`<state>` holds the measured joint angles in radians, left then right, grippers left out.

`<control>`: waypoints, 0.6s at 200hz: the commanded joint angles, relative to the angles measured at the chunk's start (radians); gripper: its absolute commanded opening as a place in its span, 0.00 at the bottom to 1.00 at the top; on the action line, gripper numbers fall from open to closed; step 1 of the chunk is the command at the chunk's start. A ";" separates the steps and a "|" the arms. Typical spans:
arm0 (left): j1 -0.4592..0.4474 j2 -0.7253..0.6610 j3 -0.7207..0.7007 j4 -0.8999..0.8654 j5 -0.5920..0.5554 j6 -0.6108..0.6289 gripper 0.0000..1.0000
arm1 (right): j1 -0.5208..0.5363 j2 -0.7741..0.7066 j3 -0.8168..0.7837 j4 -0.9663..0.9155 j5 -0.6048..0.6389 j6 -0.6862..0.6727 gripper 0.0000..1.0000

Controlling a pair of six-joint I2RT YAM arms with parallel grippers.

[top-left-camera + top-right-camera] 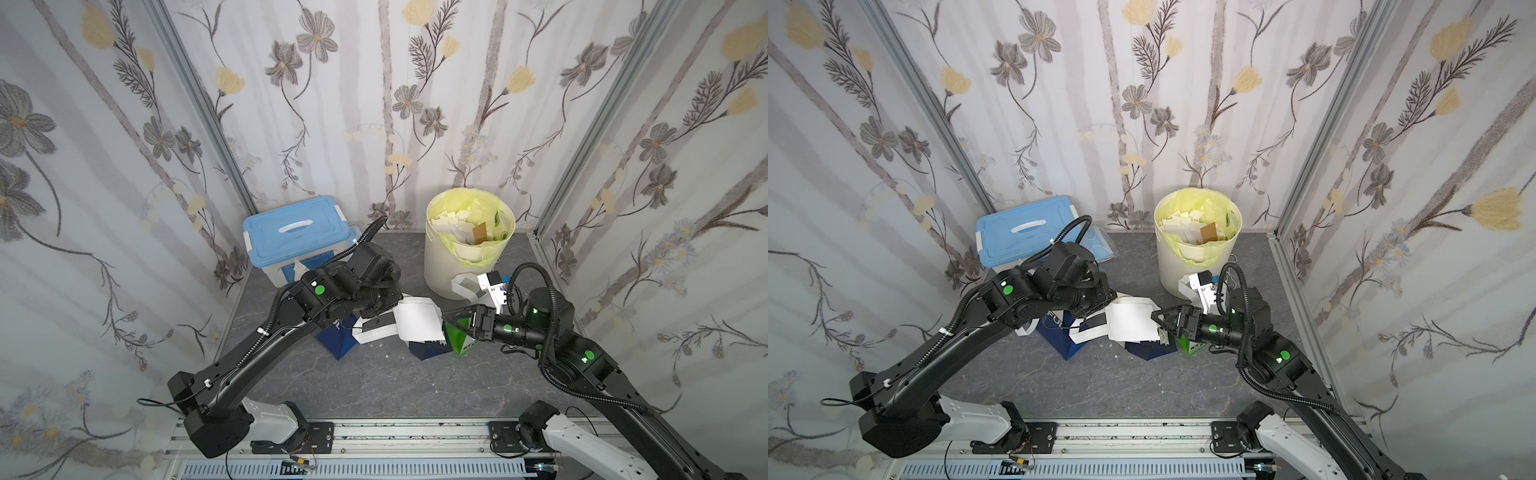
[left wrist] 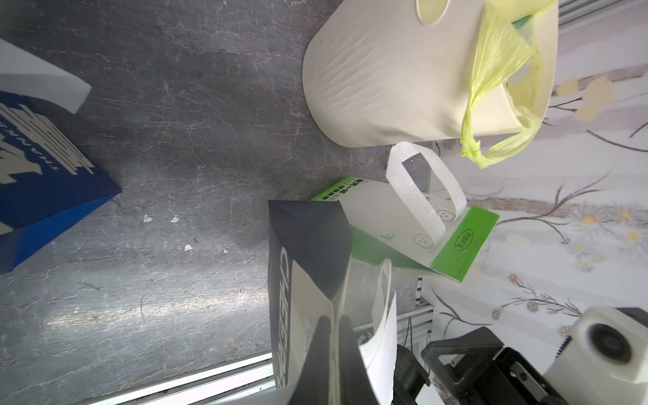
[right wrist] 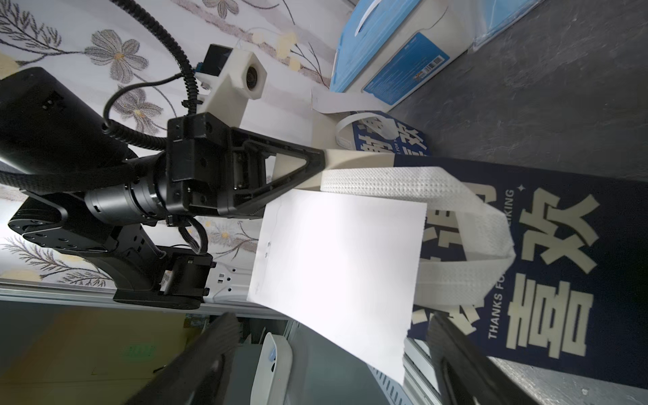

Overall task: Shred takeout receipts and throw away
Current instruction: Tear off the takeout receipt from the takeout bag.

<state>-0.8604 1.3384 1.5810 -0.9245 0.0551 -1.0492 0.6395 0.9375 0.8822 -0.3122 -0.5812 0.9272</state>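
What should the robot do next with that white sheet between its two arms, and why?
Probably close the right fingers on the receipt. The left fingers are shut and seem to pinch one edge of it, while the right fingers stand open on either side of the opposite edge. With both ends gripped, it could start tearing.

The left arm [image 1: 257, 353] and right arm [image 1: 611, 386] are wearing matte black shells above white base housings [image 1: 270, 419], with round green marks [image 1: 319, 290] glowing on their joints. Ribbed black cable conduits [image 1: 544, 291] are looping beside each wrist, white ties [image 1: 262, 331] are cinching one to the left arm, and white camera mounts [image 3: 242, 80] are sitting above the black, triangular open-framed fingers [image 3: 252, 140]. Screwed black plates [image 1: 318, 432] are anchoring both bases.
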 commanded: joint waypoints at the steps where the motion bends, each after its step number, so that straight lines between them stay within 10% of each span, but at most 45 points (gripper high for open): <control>1: 0.005 -0.032 -0.028 0.108 0.017 -0.023 0.00 | 0.025 0.027 0.009 0.062 -0.022 0.042 0.86; 120: 0.014 -0.074 -0.067 0.140 -0.010 -0.014 0.00 | 0.063 0.052 0.004 0.163 -0.117 0.105 0.58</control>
<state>-0.8505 1.2675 1.5139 -0.8101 0.0708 -1.0546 0.6994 0.9894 0.8825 -0.2222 -0.6498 1.0039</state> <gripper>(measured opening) 0.060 0.605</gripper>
